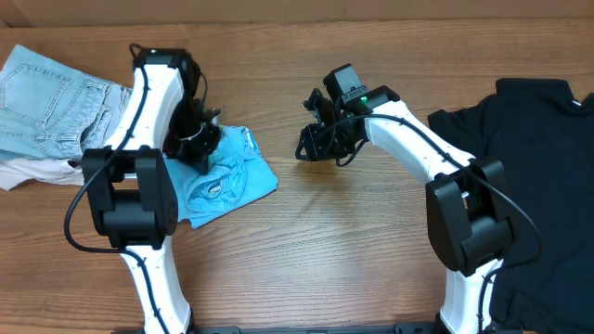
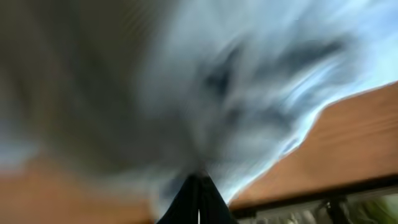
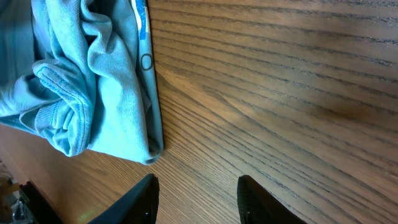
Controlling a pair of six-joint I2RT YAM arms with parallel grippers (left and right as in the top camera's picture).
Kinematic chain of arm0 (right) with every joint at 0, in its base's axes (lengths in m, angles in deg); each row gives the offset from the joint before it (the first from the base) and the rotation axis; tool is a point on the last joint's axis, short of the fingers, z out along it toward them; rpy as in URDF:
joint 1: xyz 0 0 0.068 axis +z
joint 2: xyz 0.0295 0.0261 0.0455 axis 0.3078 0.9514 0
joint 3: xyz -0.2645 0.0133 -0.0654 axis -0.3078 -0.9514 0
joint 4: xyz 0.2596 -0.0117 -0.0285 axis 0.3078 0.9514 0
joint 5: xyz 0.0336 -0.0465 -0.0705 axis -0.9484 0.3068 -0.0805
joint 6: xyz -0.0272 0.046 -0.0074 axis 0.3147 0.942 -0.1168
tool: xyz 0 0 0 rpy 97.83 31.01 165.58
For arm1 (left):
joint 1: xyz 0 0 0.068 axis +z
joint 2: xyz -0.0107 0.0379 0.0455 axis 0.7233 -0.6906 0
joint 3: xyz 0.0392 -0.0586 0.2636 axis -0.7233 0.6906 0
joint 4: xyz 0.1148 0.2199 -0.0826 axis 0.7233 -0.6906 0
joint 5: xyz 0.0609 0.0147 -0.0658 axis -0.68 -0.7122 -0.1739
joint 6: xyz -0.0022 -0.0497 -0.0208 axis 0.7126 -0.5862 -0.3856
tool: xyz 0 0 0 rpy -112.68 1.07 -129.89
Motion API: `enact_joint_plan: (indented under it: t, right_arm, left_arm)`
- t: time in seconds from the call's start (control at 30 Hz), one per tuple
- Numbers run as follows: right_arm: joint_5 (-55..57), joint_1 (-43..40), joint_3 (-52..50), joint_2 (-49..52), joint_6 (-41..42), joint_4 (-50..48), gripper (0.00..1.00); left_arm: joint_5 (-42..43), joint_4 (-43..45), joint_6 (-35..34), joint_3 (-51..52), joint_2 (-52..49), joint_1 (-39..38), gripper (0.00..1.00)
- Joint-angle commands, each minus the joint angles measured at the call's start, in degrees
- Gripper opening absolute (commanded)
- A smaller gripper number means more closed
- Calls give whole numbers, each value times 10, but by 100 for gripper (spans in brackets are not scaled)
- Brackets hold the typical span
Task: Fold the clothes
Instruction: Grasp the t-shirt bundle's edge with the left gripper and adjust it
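1. No word, brand or number can be read in full in any of these views.
2. From overhead, the sky-blue T-shirt shows a shadowed hollow in its crumpled cloth. It is a rounded shape with pale lines inside (creases, not lettering).
3. In the right wrist view, a white-and-blue strip runs along the edge of the same shirt. On it stands a small ring mark, like a letter O or a zero; which of the two cannot be told.
4. The left wrist view is smeared with blur, so nothing there can be read.
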Motion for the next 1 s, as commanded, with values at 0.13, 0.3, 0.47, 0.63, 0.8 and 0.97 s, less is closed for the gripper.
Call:
enact_joint_plan:
  t: [0.13, 0.3, 0.47, 0.63, 0.8, 0.97]
  right_arm:
    - [3, -1, -3, 5, 2, -2, 44]
    - [3, -1, -3, 5, 2, -2, 45]
    - [3, -2, -3, 5, 2, 3, 47]
    - [4, -2, -4, 5, 2, 23, 47]
    - [16, -2, -4, 5, 2, 30, 47]
    - [44, -6, -3, 5, 2, 33, 47]
  left_arm:
    - [-101, -33, -125, -120, 9, 85, 4]
    - [-68, 23, -85, -106, 9, 117, 21]
    - [-57, 164, -68, -63, 8, 122, 30]
    - [30, 271, -8, 23, 8, 118, 5]
    - [4, 282, -8, 102, 8, 116, 4]
    - [141, 282, -5, 182, 8, 108, 4]
